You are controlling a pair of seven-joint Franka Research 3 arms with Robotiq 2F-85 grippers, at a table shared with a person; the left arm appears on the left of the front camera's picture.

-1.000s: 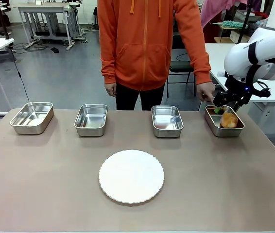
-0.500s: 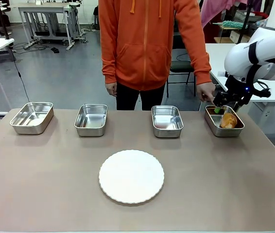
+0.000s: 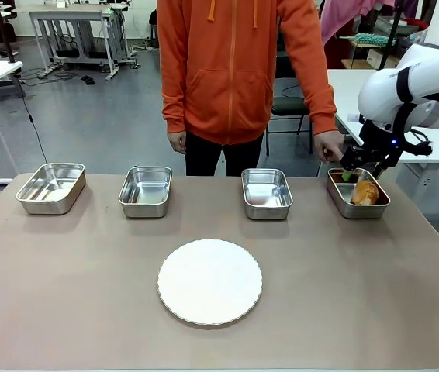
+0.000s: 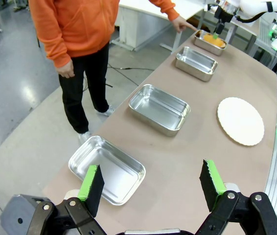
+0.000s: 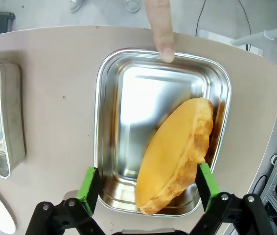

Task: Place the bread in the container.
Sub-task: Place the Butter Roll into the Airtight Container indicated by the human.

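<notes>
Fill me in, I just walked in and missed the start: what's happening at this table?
The golden-brown croissant lies in the rightmost shiny steel pan, leaning on its wall. The right gripper hangs open just above it, holding nothing. A person in an orange hoodie points a finger at that pan's far rim. The left gripper is open, over the table's other end. Three other steel pans and a white scalloped plate sit unused.

We see golden-orange bread (image 5: 175, 152) in a shiny silver container (image 5: 110, 127), a plain white plate (image 3: 209, 280) on the dull brown table (image 3: 64, 279), bright green pads (image 4: 90, 181) on black fingers, and a person's orange hoodie (image 3: 235, 70).
</notes>
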